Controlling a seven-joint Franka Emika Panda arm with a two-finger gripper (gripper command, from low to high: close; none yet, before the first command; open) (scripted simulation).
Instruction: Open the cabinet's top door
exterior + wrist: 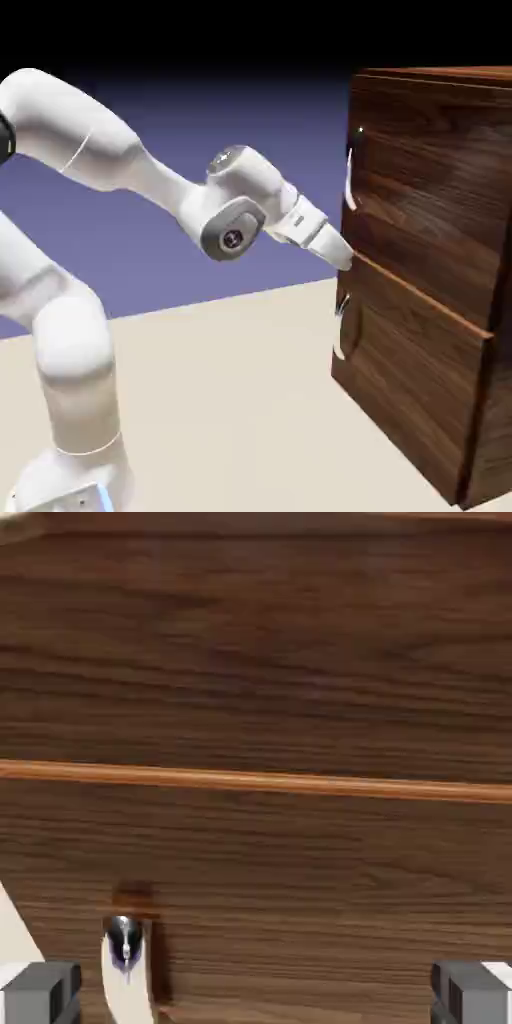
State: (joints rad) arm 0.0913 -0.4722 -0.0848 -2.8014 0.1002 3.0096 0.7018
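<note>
Two stacked panels make up the front of the cabinet (430, 270), and the pincer (342, 252) points straight at them, its tip close to the seam where the panels meet. Its fingertips (40, 992) stand wide apart at the bottom corners of the hand view, with nothing showing between them but wood grain and the lower panel's handle, so the pincer is open and empty. The top door (425, 190) lies just ahead of the pincer and mostly above it; the door looks shut, flush with the cabinet's front. Its curved silver handle (350, 180) sits above the pincer, clearly apart from it and untouched. Below the pincer's tip is the lower panel (410, 380) with its own silver handle (341, 330), also untouched. Whether the tip touches the wood at the seam I cannot tell from either view. The cabinet stands on the pale table (230, 400).
</note>
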